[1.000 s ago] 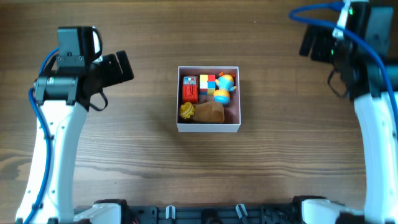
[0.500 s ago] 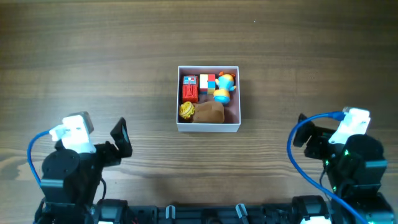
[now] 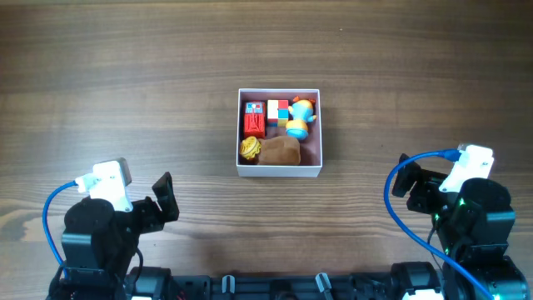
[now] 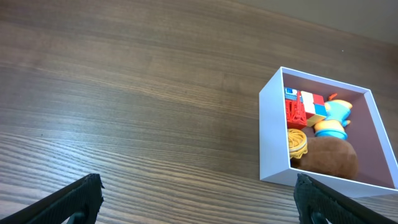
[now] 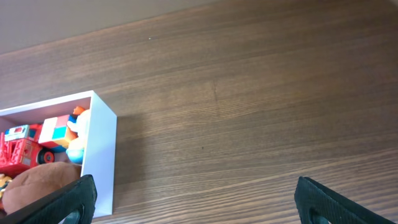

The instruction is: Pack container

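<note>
The container [image 3: 280,172] is a white-walled square box with a pink inside at the table's middle. It holds a red toy [image 3: 254,119], a coloured cube [image 3: 277,112], a blue and orange toy [image 3: 300,117], a yellow toy [image 3: 250,148] and a brown plush [image 3: 280,150]. It also shows in the left wrist view [image 4: 273,130] and the right wrist view [image 5: 102,155]. My left gripper [image 4: 196,202] is open and empty at the near left, well short of the box. My right gripper [image 5: 196,202] is open and empty at the near right.
Bare wooden table [image 3: 166,83] surrounds the box on all sides. Both arms sit folded at the near edge, the left arm [image 3: 100,229] and the right arm [image 3: 466,217].
Both arms have pulled back from the far side of the table to the near edge. The left arm shifted slightly in the last half second. The box and its toys have not moved.
</note>
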